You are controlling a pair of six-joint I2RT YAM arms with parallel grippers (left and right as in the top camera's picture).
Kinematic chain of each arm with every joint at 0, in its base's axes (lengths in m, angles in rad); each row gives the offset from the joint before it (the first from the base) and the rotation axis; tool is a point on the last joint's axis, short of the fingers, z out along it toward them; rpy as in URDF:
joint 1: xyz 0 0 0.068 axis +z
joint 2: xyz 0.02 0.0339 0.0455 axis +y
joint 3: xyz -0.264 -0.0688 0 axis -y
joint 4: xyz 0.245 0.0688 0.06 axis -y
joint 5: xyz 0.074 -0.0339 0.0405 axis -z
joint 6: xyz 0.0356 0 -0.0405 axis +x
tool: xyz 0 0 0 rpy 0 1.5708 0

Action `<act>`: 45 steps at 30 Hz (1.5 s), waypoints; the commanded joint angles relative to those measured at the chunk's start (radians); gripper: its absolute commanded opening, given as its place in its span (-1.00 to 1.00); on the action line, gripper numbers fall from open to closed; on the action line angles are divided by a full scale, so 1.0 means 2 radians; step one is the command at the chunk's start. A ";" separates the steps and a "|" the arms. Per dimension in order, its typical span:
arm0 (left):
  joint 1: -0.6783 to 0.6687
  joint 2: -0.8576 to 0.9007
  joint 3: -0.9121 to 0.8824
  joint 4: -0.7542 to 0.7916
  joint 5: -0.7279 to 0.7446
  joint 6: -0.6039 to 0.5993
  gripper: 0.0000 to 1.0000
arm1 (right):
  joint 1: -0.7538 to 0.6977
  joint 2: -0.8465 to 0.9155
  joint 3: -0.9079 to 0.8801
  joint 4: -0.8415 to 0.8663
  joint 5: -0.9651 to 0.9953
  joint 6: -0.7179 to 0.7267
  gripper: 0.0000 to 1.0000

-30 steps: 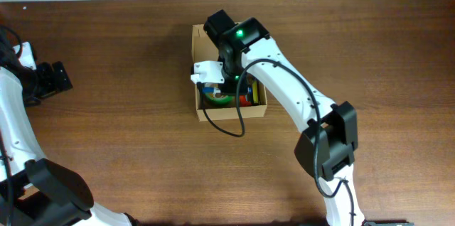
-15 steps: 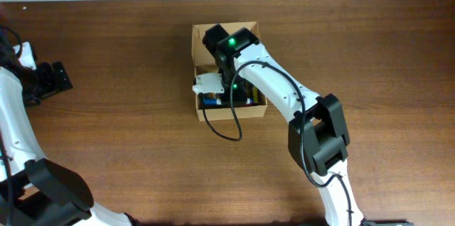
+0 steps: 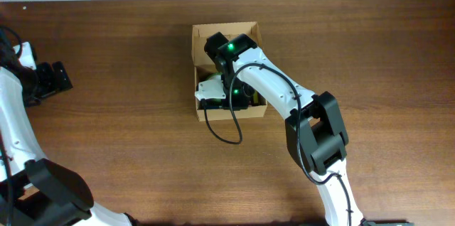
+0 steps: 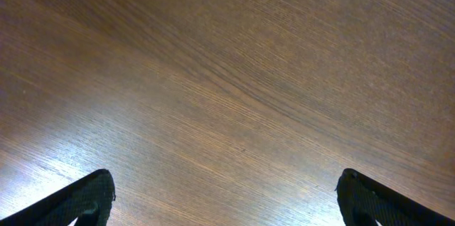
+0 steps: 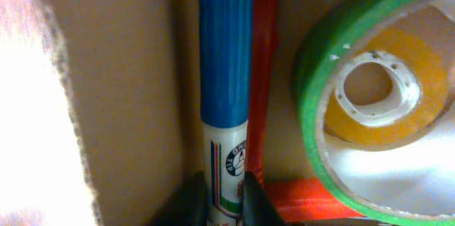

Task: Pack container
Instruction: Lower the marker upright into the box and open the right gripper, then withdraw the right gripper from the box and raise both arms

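The container (image 3: 204,35) is a tan cardboard box at the table's centre back, open at the top. My right gripper (image 5: 224,197) reaches down into it and is opening over a white marker with a blue cap (image 5: 225,98), lying against the box's inner wall (image 5: 121,105). A red object (image 5: 264,62) lies right beside the marker. A green tape roll (image 5: 320,55) with a yellow roll (image 5: 412,70) inside it lies to the right. In the overhead view the right arm (image 3: 234,55) covers most of the box's contents. My left gripper (image 4: 226,194) is open over bare table at the far left.
The left arm (image 3: 43,80) rests near the table's left edge, far from the box. The right arm's black cable (image 3: 227,130) loops over the table just in front of the box.
My right gripper has gone down into the box toward its front side, and the green roll is now hidden under the arm in the overhead view. The left arm has not moved.
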 commanded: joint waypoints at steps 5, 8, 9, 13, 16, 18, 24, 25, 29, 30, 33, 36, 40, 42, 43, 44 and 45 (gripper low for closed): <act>0.003 0.005 -0.002 0.001 0.004 0.010 0.99 | 0.000 0.004 -0.003 0.001 -0.012 0.017 -0.42; 0.003 0.005 -0.002 0.001 0.004 0.010 0.99 | -0.001 0.004 -0.003 0.002 -0.012 0.023 -0.35; 0.003 0.005 -0.002 0.001 0.004 0.010 0.99 | -0.001 0.004 -0.003 0.003 -0.012 0.023 -0.35; 0.003 0.005 -0.002 0.001 0.004 0.010 0.99 | -0.003 0.003 -0.002 0.007 -0.008 0.023 -0.32; 0.003 0.005 -0.002 0.001 0.004 0.010 0.99 | -0.010 -0.009 -0.001 0.009 -0.006 0.025 -0.28; 0.003 0.005 -0.002 0.001 0.004 0.010 0.99 | -0.015 -0.020 0.003 0.009 -0.002 0.026 -0.22; 0.003 0.005 -0.002 0.001 0.004 0.010 0.99 | -0.033 -0.057 0.019 0.009 0.010 0.043 -0.18; 0.003 0.005 -0.002 0.001 0.004 0.010 0.99 | -0.034 -0.063 0.021 0.009 0.011 0.047 -0.17; 0.003 0.005 -0.002 0.001 0.004 0.010 0.99 | -0.038 -0.085 0.022 0.010 0.011 0.051 -0.17; 0.003 0.005 -0.002 0.001 0.004 0.010 0.99 | -0.038 -0.090 0.022 0.011 0.010 0.051 -0.17; 0.003 0.005 -0.002 0.001 0.004 0.010 0.99 | -0.038 -0.109 0.024 0.023 0.010 0.073 -0.19; 0.003 0.005 -0.002 0.001 0.004 0.010 0.99 | -0.040 -0.130 0.034 0.055 0.010 0.143 -0.37; 0.003 0.005 -0.002 0.001 0.004 0.010 0.99 | -0.054 -0.152 0.070 0.067 0.011 0.252 -0.63; 0.003 0.005 -0.002 0.001 0.004 0.010 0.99 | -0.063 -0.160 0.092 0.066 0.011 0.303 -0.69; 0.003 0.005 -0.002 0.001 0.004 0.010 0.99 | -0.070 -0.164 0.105 0.065 0.011 0.330 -0.71; 0.003 0.005 -0.002 0.001 0.004 0.010 0.99 | -0.078 -0.168 0.117 0.062 0.011 0.351 -0.74; 0.003 0.005 -0.002 0.001 0.004 0.010 0.99 | -0.086 -0.171 0.128 0.059 0.011 0.369 -0.78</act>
